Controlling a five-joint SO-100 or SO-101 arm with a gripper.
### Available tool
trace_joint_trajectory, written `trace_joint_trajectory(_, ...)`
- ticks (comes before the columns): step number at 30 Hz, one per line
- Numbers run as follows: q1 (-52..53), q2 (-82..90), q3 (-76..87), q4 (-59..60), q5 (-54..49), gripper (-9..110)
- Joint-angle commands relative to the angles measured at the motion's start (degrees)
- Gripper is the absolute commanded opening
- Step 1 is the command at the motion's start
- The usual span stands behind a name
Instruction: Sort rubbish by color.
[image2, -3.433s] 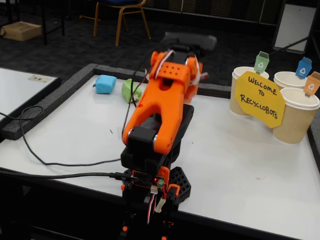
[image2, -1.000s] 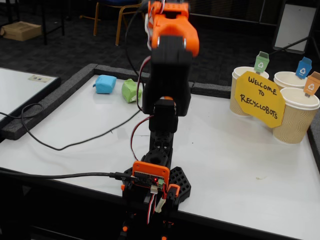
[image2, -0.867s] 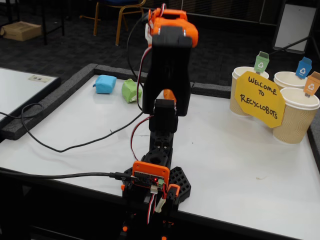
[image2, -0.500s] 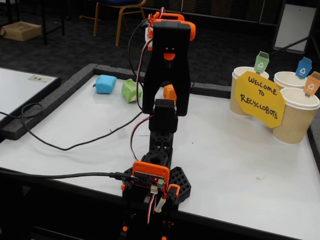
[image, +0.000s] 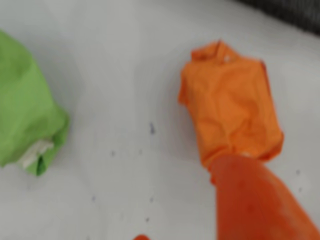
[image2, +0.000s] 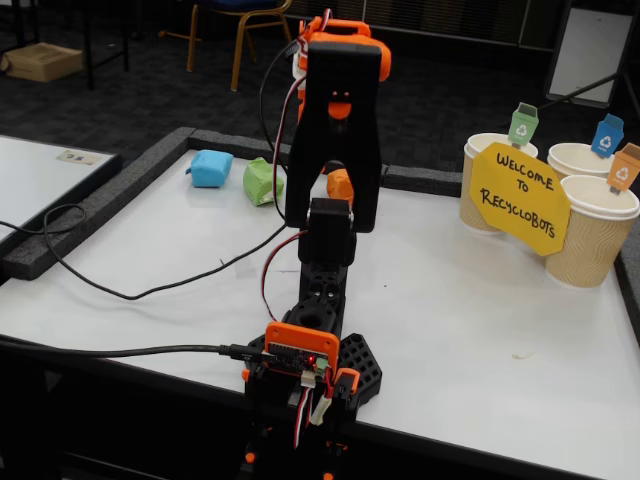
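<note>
Since the earliest fixed picture the arm has unfolded from its low crouch and reared up tall over its base, and over the last half second it has barely shifted, with the head now tipped down toward the far side of the table (image2: 480, 330). In the wrist view the orange wad (image: 229, 110) lies just above one orange finger (image: 260, 200), which enters from about 5 o'clock with its tip touching or overlapping the wad's near end; the wad's long axis runs roughly from 11 to 5 o'clock, nearly in line with that finger. Only this one finger shows clearly, so how wide the gripper stands cannot be told, and nothing looks to be held in it. The green wad (image: 25, 110) sits well off at 9 o'clock, apart from the orange one. In the fixed view the orange wad (image2: 340, 184) peeks out beside the upright arm, the green wad (image2: 262, 181) lies at its 9 o'clock and the light blue wad (image2: 211, 167) beyond that. The next move likely calls for straddling the orange wad across its narrow width.
</note>
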Motion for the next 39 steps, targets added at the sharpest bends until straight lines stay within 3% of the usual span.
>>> trace_joint_trajectory(1, 0.79, 0.35, -11.95, 0.79, 3.43, 16)
trace_joint_trajectory(8, 0.09, -4.31, -13.62, -1.76, 2.46, 23)
trace_joint_trajectory(23, 5.01, -17.05, -25.22, -4.13, 2.37, 25)
trace_joint_trajectory(39, 6.94, -23.73, -26.81, -5.89, 2.02, 25)
